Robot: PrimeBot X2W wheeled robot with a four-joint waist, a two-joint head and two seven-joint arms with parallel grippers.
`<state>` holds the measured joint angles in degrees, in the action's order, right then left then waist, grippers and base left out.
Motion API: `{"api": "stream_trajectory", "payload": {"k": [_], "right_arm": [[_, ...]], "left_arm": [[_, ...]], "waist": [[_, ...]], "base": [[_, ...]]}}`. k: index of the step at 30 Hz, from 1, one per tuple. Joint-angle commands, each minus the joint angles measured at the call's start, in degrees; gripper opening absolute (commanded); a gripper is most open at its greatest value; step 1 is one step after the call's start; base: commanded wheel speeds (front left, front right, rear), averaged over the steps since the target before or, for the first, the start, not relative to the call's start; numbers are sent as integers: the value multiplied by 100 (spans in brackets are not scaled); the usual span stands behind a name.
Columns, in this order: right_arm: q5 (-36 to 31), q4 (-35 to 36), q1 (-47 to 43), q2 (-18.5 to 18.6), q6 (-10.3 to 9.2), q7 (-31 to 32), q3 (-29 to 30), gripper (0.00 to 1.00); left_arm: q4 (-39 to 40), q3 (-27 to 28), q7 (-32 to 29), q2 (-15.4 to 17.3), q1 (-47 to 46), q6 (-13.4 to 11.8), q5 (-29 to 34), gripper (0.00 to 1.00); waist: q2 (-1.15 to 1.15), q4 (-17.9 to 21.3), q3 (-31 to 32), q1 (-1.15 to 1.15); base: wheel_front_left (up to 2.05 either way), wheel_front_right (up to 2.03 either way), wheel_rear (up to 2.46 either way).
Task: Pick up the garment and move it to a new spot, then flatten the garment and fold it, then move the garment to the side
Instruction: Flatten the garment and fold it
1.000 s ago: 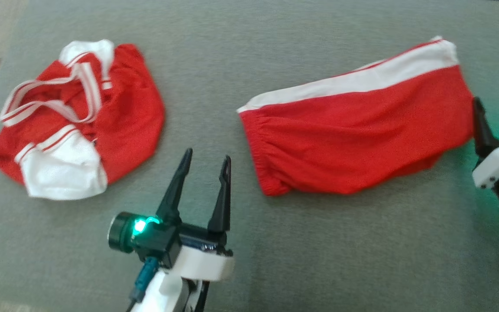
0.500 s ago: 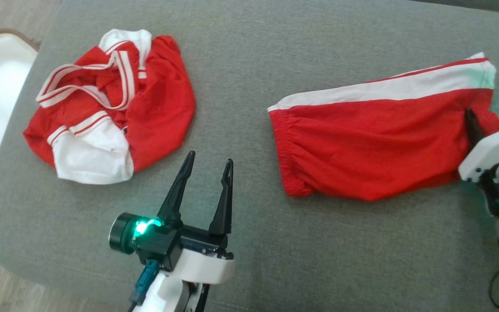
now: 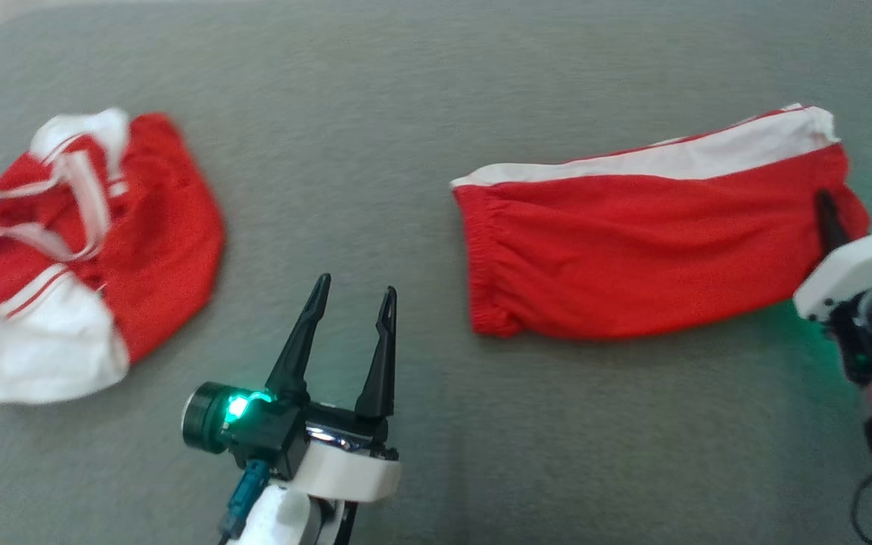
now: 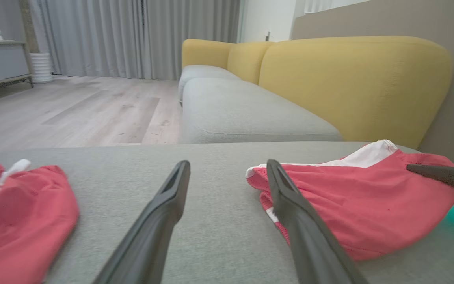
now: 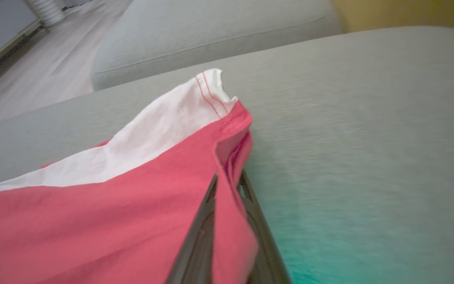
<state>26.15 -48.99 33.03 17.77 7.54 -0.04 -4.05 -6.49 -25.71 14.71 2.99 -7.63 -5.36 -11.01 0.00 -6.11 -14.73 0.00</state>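
Wide grey upholstered seat (image 3: pixel 436 83) is the stage here, soft and a touch grippy by the look of it, so cloth dragged across it will probably bunch rather than glide. On its right half lie the red shorts (image 3: pixel 633 257), flat and apparently doubled over. The white side stripe runs along the far edge and the gathered waistband (image 3: pixel 481 257) points towards the middle of the seat. Well apart on the left sits a crumpled red-and-white jersey (image 3: pixel 65 250) (a heap, striped bands tangled on top, not the piece in play as I read it).

Now the action: the right gripper (image 5: pixel 229 179) is at the leg-hem end of the shorts, its two dark fingers drawn close together with a fold of red cloth pinched between them. In the right wrist view that corner sits lifted a little off the seat. Gripping the hem end makes sense if the shorts are about to be drawn aside, the final step.

The left gripper (image 3: pixel 356 286) hovers over bare seat between the two garments, fingers spread and nothing in them. It's near the waistband, well placed to take that end so the fold keeps its shape
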Motion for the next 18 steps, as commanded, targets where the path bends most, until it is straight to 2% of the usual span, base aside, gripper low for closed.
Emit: {"api": "stream_trajectory", "payload": {"k": [1,8,15,18], "right_arm": [[20,177,-100,167,-5,-73,-50,0],[72,389,-339,375,-5,-207,102,0],[-283,782,-471,276,-5,-457,-12,0],[-497,1037,-454,107,-5,-499,-100,0]], "left_arm": [[159,215,29,-11,-32,23,63,100],[104,247,29,-11,-54,73,74,100],[-49,161,29,-11,107,160,10,100],[-70,155,29,-11,225,149,-35,100]], "waist": [[0,380,136,0],[0,755,304,0],[0,658,708,0],[0,554,898,0]], "base": [[0,0,0],[0,0,0],[0,0,0],[0,0,0]]}}
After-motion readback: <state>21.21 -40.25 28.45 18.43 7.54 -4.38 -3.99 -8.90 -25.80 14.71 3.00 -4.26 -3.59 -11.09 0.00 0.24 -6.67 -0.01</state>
